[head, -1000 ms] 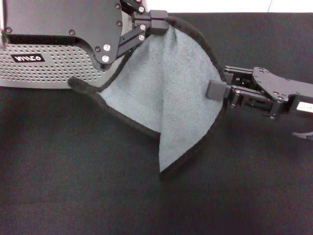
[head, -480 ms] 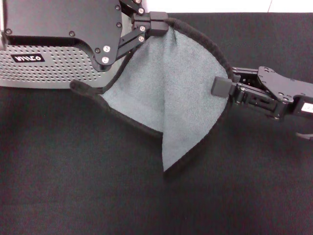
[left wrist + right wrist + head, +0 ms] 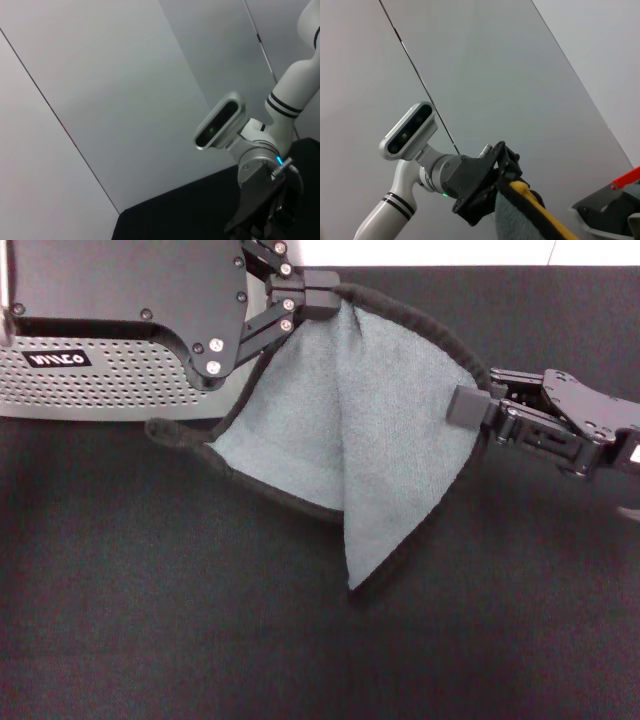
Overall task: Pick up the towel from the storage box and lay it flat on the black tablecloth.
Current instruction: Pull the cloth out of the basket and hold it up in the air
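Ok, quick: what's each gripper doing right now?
Left gripper: shut on the towel, at its top edge.
Right gripper: shut on the towel's right edge.

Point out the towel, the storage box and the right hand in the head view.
towel (image 3: 380, 450): head view, on the grey-teal terry face.
storage box (image 3: 120, 380): head view, on its perforated front wall.
right hand (image 3: 470, 406): head view, at the fingertips on the towel's black edge.

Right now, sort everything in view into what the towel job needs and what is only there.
Job:
towel, held up by both grippers
left gripper, shut on its top edge
right gripper, shut on its right edge
box
black tablecloth

Only there:
wall
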{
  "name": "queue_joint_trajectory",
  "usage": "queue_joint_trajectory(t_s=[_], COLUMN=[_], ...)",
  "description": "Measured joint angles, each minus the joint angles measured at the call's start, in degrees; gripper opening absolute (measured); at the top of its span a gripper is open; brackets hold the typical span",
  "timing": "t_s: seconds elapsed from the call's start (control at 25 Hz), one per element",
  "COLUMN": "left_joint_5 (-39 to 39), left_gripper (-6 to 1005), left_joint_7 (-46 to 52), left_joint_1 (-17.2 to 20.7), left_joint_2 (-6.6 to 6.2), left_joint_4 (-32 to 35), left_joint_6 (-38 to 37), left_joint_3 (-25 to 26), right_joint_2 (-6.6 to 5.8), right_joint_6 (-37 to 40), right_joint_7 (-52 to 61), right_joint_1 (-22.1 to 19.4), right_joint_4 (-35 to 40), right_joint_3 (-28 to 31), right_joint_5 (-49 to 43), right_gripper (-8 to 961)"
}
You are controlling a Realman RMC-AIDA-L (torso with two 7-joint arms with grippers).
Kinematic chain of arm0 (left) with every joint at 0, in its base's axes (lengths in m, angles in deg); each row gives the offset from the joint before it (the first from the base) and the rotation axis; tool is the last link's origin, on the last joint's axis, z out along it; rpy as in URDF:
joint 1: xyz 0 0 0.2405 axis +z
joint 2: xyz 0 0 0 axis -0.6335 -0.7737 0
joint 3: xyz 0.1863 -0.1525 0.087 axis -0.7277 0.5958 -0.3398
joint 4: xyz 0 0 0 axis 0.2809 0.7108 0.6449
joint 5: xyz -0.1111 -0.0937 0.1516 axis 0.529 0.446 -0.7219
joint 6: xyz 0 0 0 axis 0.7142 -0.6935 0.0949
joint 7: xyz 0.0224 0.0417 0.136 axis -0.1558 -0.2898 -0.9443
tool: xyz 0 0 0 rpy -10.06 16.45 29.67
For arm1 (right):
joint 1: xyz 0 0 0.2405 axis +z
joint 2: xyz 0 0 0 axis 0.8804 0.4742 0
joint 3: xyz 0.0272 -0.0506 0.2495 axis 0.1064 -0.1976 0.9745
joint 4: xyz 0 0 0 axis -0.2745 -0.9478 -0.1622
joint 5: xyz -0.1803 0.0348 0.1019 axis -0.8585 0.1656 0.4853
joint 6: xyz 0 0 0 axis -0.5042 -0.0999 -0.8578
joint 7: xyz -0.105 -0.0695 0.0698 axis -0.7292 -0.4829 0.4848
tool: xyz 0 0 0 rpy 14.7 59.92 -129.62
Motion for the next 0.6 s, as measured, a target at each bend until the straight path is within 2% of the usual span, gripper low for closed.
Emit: queue_joint_trajectory(t_s=[0.6], left_joint_5=[-0.54], left_gripper=[14], left_joint_7=[0.0], left_joint_1=[0.03], left_joint_2=[-0.02], left_joint_4=[0.0], left_joint_6=[0.08], left_joint_3=[0.0], right_joint_2=[-0.12], right_joint_6=[-0.21], right_joint_7=[-0.28], right_joint_1=[-0.39], right_joint_4=[1.1], right_joint_3=[-0.29], right_joint_5=[0.7], right_gripper=[216])
